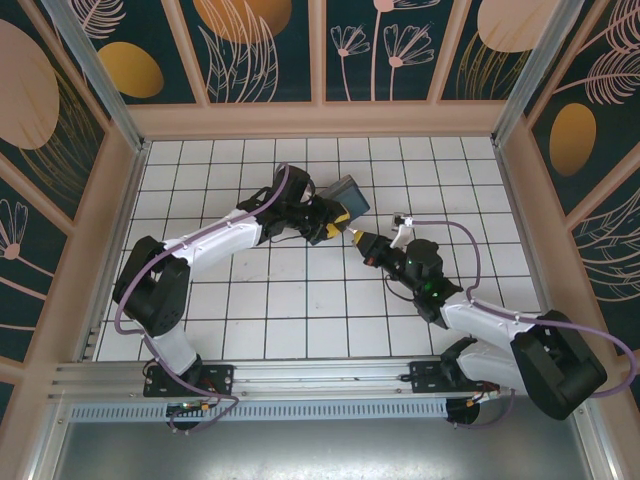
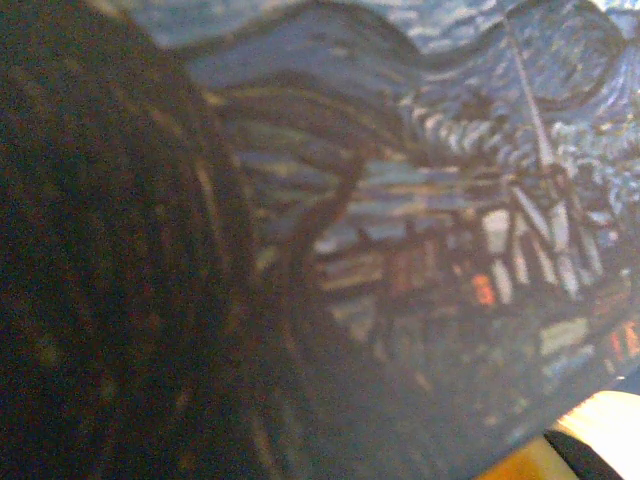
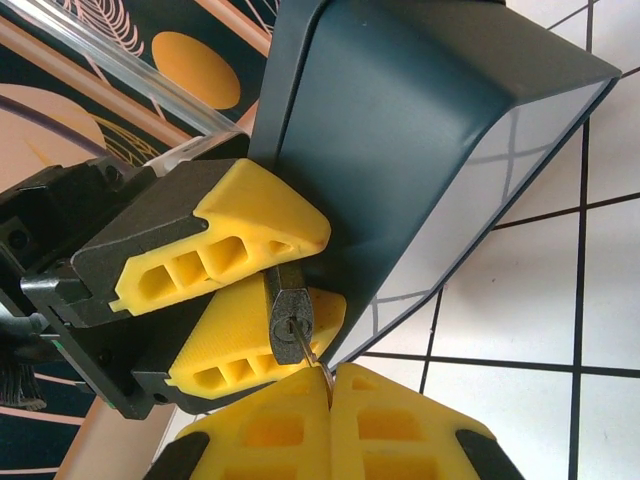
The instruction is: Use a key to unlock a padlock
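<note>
Turning the key (image 3: pixel 305 345) squarely matters: my right gripper (image 3: pixel 330 385) pinches it, left gripper (image 3: pixel 300 275) clamps the padlock (image 3: pixel 290 312).

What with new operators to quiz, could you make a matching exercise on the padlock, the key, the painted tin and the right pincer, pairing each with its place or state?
Things:
1. padlock
2. key
3. painted tin
4. right pincer

Places or states:
A. shut on a thin metal shank
B. held between the yellow fingers of the left pincer
C. tip at the keyhole
D. dark box right behind the left pincer

Pairs: 1-B; 2-C; 3-D; 4-A
</note>
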`<action>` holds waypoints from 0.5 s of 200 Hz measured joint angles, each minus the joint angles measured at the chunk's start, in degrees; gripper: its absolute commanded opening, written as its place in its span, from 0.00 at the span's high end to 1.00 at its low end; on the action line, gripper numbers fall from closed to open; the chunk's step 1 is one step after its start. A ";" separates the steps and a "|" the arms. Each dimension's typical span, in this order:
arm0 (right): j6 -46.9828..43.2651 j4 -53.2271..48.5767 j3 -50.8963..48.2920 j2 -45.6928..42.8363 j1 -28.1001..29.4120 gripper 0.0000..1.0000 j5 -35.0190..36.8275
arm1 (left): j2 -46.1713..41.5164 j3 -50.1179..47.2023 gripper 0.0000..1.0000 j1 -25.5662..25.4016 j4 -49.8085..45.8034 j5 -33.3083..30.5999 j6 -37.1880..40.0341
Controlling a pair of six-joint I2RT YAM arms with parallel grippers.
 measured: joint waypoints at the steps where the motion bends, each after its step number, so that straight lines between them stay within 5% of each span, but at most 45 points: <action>1: 0.02 0.09 0.00 0.02 0.00 1.00 0.00 | 0.00 0.00 0.73 0.00 0.02 0.00 0.00; 100: 0.15 5.16 0.63 3.89 -0.20 1.00 -1.01 | -0.44 -0.09 0.75 0.26 0.76 -1.05 -0.90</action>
